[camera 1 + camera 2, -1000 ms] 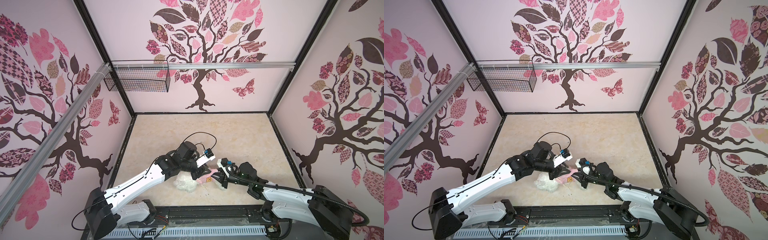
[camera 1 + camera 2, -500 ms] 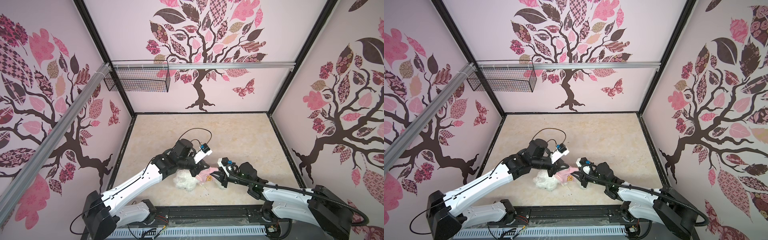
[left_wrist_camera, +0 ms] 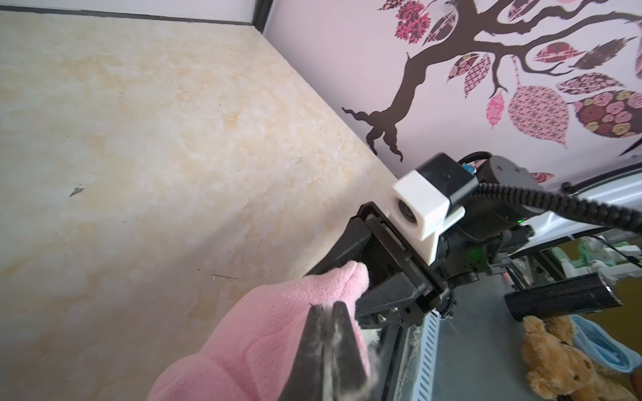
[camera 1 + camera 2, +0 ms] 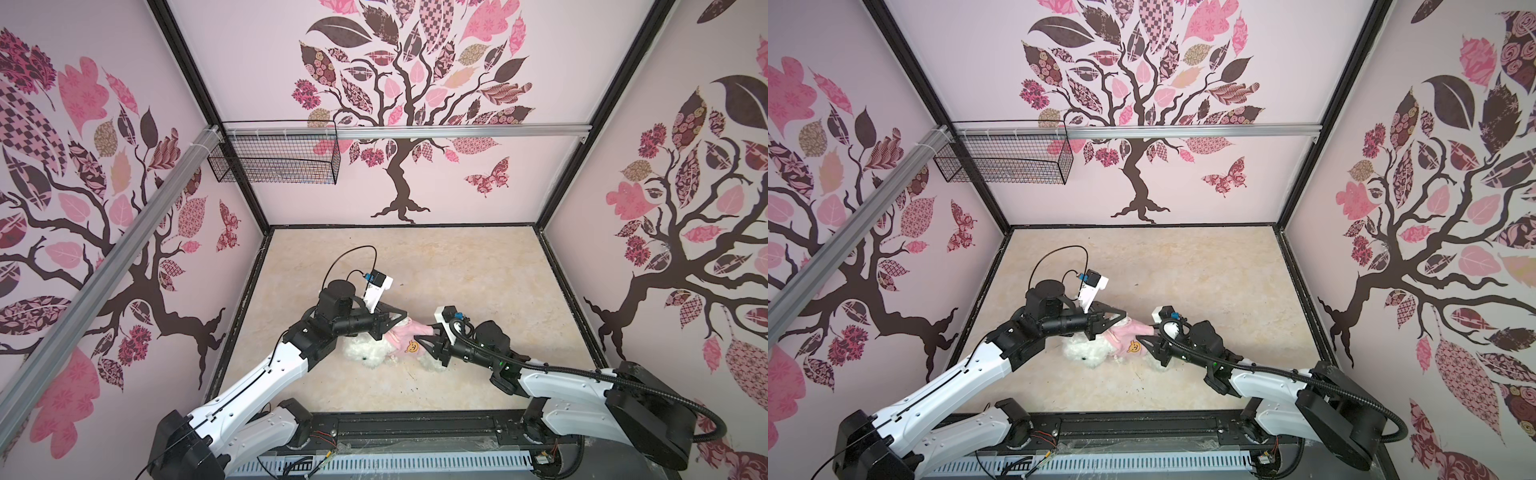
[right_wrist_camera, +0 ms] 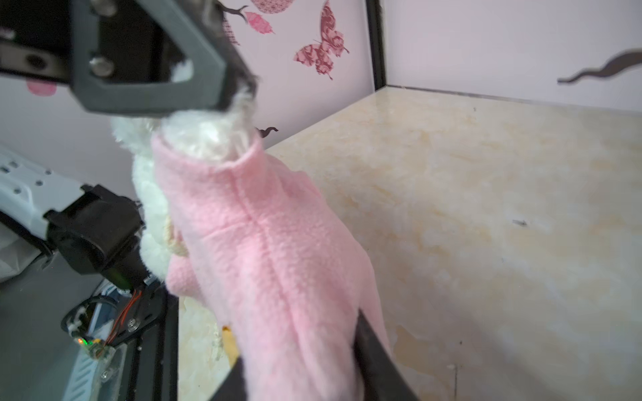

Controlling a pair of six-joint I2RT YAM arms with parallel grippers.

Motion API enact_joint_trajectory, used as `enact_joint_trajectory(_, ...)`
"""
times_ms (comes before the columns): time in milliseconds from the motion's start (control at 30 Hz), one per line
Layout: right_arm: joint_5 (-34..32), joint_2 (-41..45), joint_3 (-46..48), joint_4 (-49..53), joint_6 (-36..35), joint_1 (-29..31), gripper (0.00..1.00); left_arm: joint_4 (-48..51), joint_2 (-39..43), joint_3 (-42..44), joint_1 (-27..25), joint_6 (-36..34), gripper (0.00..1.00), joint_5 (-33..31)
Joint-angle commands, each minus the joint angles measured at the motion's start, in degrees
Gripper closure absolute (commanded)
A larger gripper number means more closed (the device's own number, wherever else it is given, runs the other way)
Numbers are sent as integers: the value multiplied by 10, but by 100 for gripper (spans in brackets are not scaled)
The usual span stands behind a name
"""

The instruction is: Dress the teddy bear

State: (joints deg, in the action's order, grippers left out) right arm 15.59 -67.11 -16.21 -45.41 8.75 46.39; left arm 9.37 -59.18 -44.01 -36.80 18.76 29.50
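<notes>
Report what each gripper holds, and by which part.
Left gripper: shut on a paw of the teddy bear, poking from a sleeve of the pink shirt. Right gripper: jaws astride the shirt's other end; grip cannot be told.

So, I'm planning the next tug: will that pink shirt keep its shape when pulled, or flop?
Probably floppy: the pink shirt drapes in soft folds, holding no shape of its own. Likely light and not slippery, given its fuzzy fleece. A pull may drag the teddy bear along: its fur pokes through an opening, pinched by the left gripper.
</notes>
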Motion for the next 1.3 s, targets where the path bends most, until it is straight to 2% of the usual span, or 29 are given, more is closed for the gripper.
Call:
enact_joint_trajectory(0,-56,33,-22,133,-19,-1,44,-14,-10,13,-9,-23,100,-35)
enact_joint_trajectory(100,-63,69,-41,174,-44,-1,33,-20,-24,21,-26,-20,100,-36)
enact_joint_trajectory(233,-56,124,-44,178,-68,0,23,-32,-37,22,-36,-10,100,-43)
enact_joint_trajectory(333,-58,149,-49,178,-98,16,22,-38,-41,22,-42,-4,100,-45)
enact_joint_trajectory(467,-96,142,-67,186,-169,68,23,-43,-42,22,-48,0,100,-45)
enact_joint_trajectory(633,-73,106,-85,151,-153,79,24,-45,-42,22,-52,6,100,-46)
enact_joint_trajectory(767,-68,68,-102,130,-137,87,28,-46,-43,20,-55,10,100,-47)
enact_joint_trajectory(1067,-66,-27,-93,18,-42,87,39,-64,-41,17,-65,31,100,-44)
enact_joint_trajectory(1167,-105,-68,-82,-3,-27,88,51,-70,-35,13,-70,35,100,-29)
enact_joint_trajectory(1267,-146,-100,-56,-8,-25,87,58,-82,-15,7,-70,62,100,-20)
